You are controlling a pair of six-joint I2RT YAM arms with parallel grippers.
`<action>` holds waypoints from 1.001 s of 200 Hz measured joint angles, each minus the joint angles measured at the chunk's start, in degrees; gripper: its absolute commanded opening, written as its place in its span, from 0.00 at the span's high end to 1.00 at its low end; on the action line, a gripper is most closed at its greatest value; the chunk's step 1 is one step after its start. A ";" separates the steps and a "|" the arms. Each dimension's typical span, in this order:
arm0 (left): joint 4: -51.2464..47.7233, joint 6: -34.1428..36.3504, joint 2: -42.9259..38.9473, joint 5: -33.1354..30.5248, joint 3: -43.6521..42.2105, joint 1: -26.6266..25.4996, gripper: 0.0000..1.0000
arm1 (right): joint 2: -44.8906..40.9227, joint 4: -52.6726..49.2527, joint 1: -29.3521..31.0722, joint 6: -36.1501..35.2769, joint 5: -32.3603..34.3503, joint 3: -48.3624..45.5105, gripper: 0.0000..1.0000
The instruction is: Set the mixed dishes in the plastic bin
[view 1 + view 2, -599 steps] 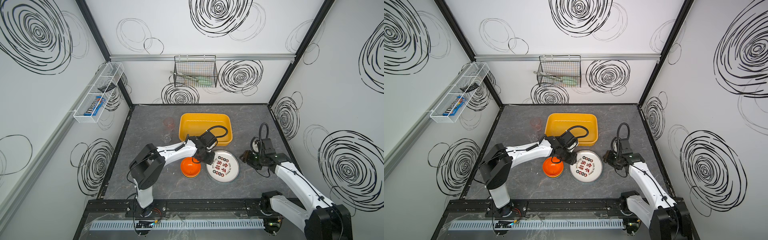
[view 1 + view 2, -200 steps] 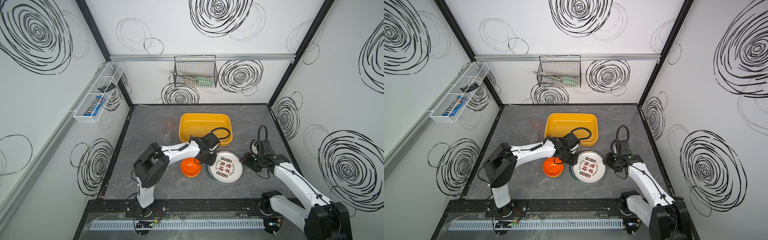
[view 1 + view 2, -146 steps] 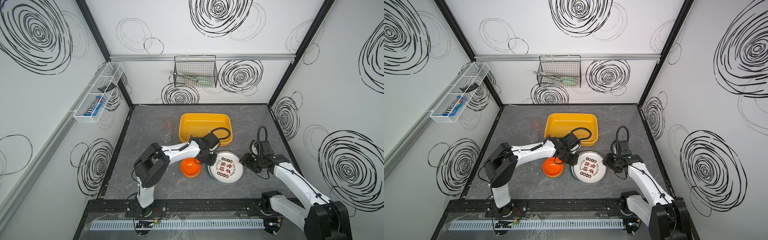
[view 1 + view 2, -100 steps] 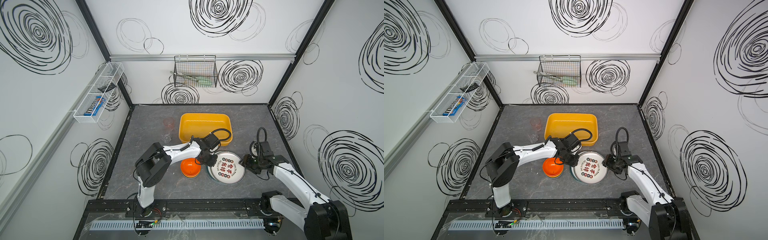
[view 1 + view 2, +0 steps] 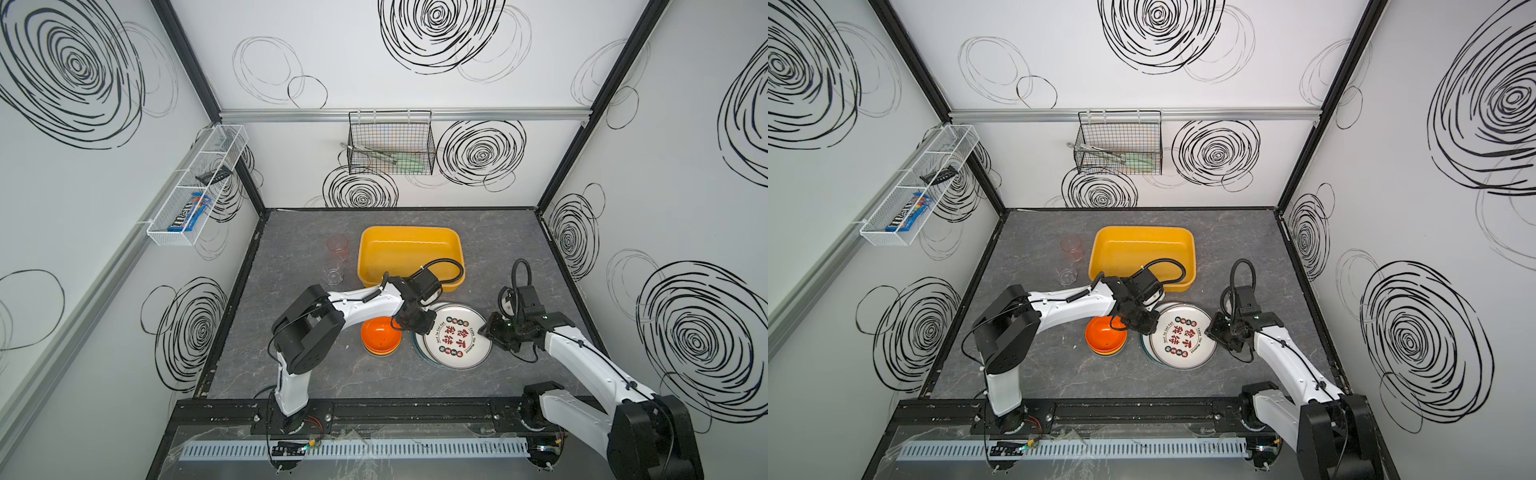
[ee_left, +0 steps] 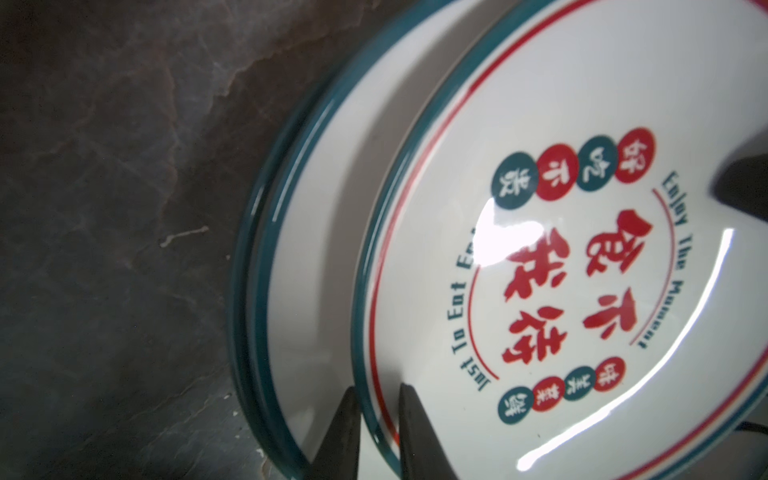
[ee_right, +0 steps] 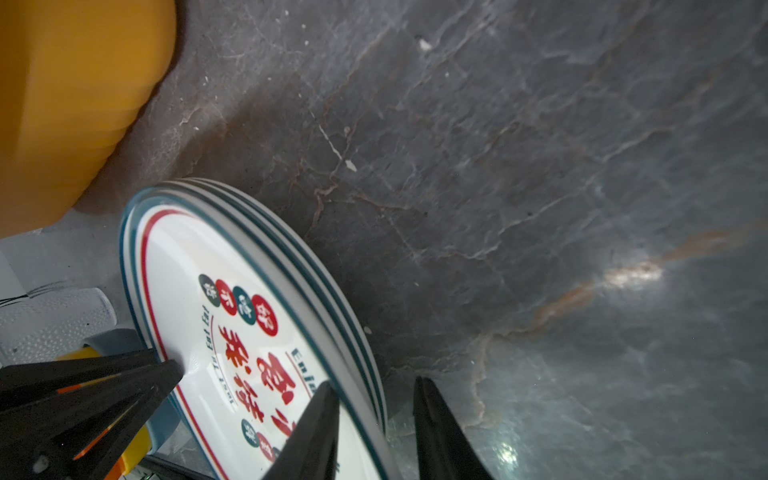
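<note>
The left claw (image 6: 376,388) was pinched shut on the rim of the top plate (image 5: 451,340), a finger on either side. That edge stood raised off the plates (image 6: 324,249) under it. Across the plate, the right claw (image 7: 374,382) straddled the opposite rim with its jaws apart. One finger lay over the plate's face and the other stood outside the stack with a gap showing, so it gripped nothing yet.

In the right wrist view several rims seemed to sit between those fingers, and that was the thing to watch. A good lift would call for the right claw to take only the top rim. Its outer finger should slide in under that one plate rather than close round the pile. Both claws would then need to rise together and level, since a glazed plate held by thin edge pinches could slip or swing.

The bin (image 5: 409,253) lay empty just beyond the left claw, close behind its wrist, so the carry would be short. Clearing the near wall before lowering mattered most. The bowls (image 5: 380,336) sat just beside the left claw on its outer side, near enough to be knocked. The cups (image 5: 337,245) stood well beyond them, beside the bin.
</note>
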 measured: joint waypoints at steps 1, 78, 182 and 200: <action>0.00 0.00 0.00 -0.02 0.00 0.00 0.79 | -0.04 0.00 0.00 -0.04 0.02 0.00 0.71; -0.09 -0.35 -0.02 -1.36 0.00 0.46 0.72 | -3.30 -1.22 0.02 -1.01 -1.18 1.55 0.88; 1.75 -1.40 -12.41 1.11 -1.57 2.36 0.57 | -6.86 -7.63 0.31 -1.92 1.60 7.87 1.00; 2.58 -2.16 -14.53 1.53 -2.82 3.43 0.55 | -7.30 -8.63 0.31 -2.45 1.90 9.62 1.00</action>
